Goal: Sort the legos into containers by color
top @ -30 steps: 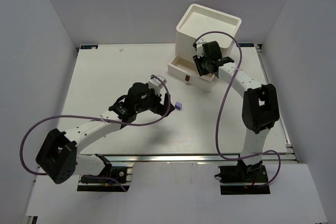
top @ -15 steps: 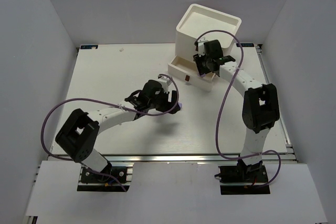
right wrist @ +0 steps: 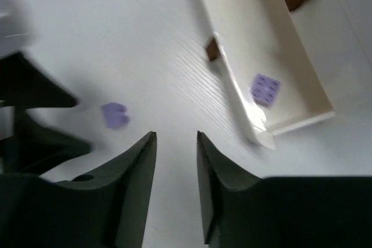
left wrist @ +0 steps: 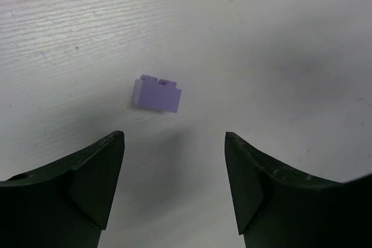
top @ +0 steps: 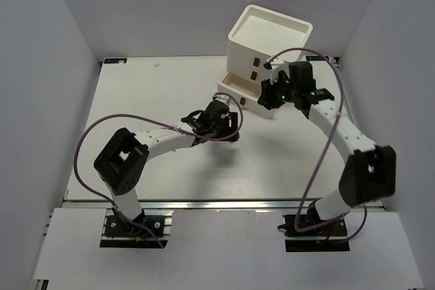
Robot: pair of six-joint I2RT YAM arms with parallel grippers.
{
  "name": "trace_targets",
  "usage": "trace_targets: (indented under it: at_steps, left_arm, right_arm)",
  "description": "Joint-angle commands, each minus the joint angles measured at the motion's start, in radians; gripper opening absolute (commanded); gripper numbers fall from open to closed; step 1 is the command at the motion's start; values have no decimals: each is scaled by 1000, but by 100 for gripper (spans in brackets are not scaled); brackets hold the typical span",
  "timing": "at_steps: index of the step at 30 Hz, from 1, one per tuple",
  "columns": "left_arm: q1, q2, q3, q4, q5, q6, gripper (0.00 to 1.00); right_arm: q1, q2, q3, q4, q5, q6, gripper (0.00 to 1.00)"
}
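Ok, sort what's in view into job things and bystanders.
Job: loose purple brick, stored purple brick, open drawer, drawer unit, left gripper, right gripper.
Bystanders: table, side walls.

a robotics lab test cell: white worktop [top: 156,93] boxed in by plain pale panels [top: 47,66], with left arm [top: 163,142] and right arm [top: 343,130], trailing purple cables [top: 299,49], bolted by an aluminium rail [top: 224,204] at its near edge.

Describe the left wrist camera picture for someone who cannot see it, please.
A small pale purple lego brick lies alone on the white table, just ahead of the left gripper. The gripper's two dark jaws stand wide open at the bottom of the picture, not touching the brick.
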Motion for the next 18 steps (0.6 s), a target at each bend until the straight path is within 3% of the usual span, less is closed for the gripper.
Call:
trace_targets:
  at_steps: [1, 7, 14, 18]
  left_arm:
    - [-16, 58, 100, -122, -126, -71, 80]
    - [-36, 161, 224, -182, -183, -51, 84]
    - [-45, 244, 292, -217, -217, -24, 85]
    - [-45, 257, 304, -219, -220, -25, 78]
  right_arm:
    - [-12, -199, -153, 114, -298, -52, 42]
    - [-52, -355, -281, 171, -435, -83, 71]
    - [-114, -395, -300, 178, -519, -66, 72]
    - [-144, -401, -304, 179, -539, -63, 71]
